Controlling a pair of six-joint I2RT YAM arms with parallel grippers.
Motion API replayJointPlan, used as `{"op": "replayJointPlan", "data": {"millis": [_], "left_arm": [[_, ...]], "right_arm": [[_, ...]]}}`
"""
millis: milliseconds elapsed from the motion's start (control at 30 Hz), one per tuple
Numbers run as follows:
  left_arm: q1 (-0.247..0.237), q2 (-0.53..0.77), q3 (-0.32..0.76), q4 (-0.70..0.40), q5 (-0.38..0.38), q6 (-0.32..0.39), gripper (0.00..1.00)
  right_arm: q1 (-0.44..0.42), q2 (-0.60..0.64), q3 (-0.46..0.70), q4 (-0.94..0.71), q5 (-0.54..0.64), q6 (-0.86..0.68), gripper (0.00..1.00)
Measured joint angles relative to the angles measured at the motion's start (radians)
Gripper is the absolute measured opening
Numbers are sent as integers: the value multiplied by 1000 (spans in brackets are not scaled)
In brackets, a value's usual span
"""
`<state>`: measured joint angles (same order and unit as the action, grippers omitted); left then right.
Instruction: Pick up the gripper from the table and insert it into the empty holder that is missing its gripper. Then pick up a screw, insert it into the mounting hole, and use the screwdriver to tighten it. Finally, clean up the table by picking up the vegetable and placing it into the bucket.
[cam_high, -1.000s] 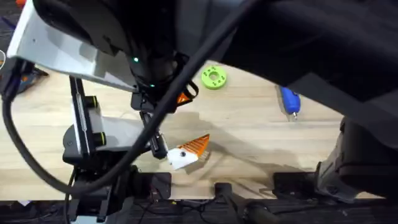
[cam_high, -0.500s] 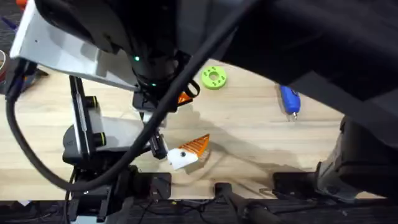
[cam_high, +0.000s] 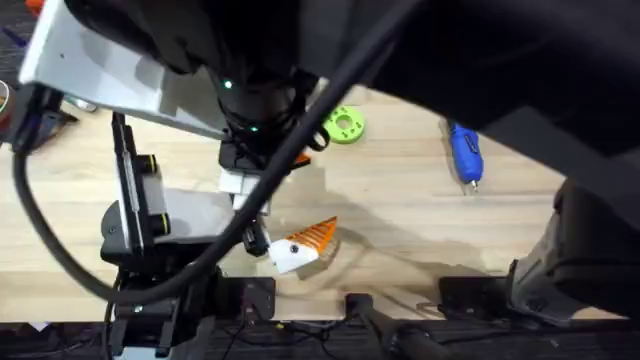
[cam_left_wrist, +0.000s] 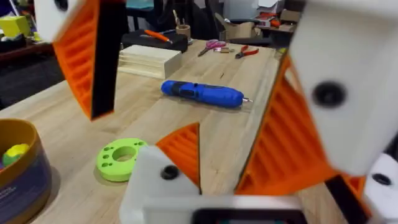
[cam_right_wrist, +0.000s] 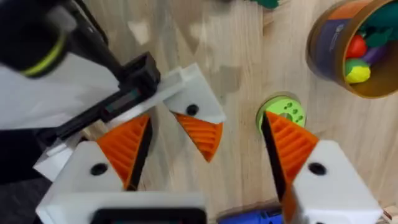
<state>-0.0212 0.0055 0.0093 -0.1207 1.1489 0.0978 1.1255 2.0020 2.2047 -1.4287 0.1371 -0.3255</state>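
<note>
A white triangular finger (cam_high: 292, 248) carrying an orange ribbed pad is part of my left gripper near the table's front; the same finger (cam_left_wrist: 166, 177) (cam_right_wrist: 198, 127) is seen from both wrists. My left gripper (cam_left_wrist: 186, 106) is open. My right gripper (cam_right_wrist: 205, 118) is open too, hovering over it. The blue screwdriver (cam_high: 465, 155) (cam_left_wrist: 202, 93) lies at the right. The bucket (cam_right_wrist: 351, 43) (cam_left_wrist: 18, 168) holds colourful toys. A dark green vegetable (cam_right_wrist: 268, 3) peeks in beside it. The loose gripper, the empty holder and the screw are hidden.
A lime-green ring with holes (cam_high: 343, 124) (cam_left_wrist: 121, 158) (cam_right_wrist: 283, 112) lies beyond my left gripper. A pale wooden tray (cam_left_wrist: 149, 59) stands at the far side. My black left arm with yellow bands (cam_high: 140, 190) occupies the front left. My right arm looms dark under the overhead camera.
My right arm's wrist has shifted slightly right and away from the front edge. The dark right arm has moved a little, baring more of the screwdriver. The things on the table have stayed put.
</note>
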Motion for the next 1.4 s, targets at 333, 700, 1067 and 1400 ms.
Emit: {"op": "replayJointPlan", "data": {"millis": [333, 700, 1067, 1400], "left_arm": [[0, 0, 0, 0, 0, 0, 985], [0, 0, 0, 0, 0, 0, 985], [0, 0, 0, 0, 0, 0, 985], [0, 0, 0, 0, 0, 0, 985]], "right_arm": [[-26, -147, 0, 11, -15, 27, 993], [-136, -223, -50, 34, -22, 119, 993], [-304, -482, -433, 169, -26, 216, 993], [-477, -569, -633, 183, -26, 351, 993]]}}
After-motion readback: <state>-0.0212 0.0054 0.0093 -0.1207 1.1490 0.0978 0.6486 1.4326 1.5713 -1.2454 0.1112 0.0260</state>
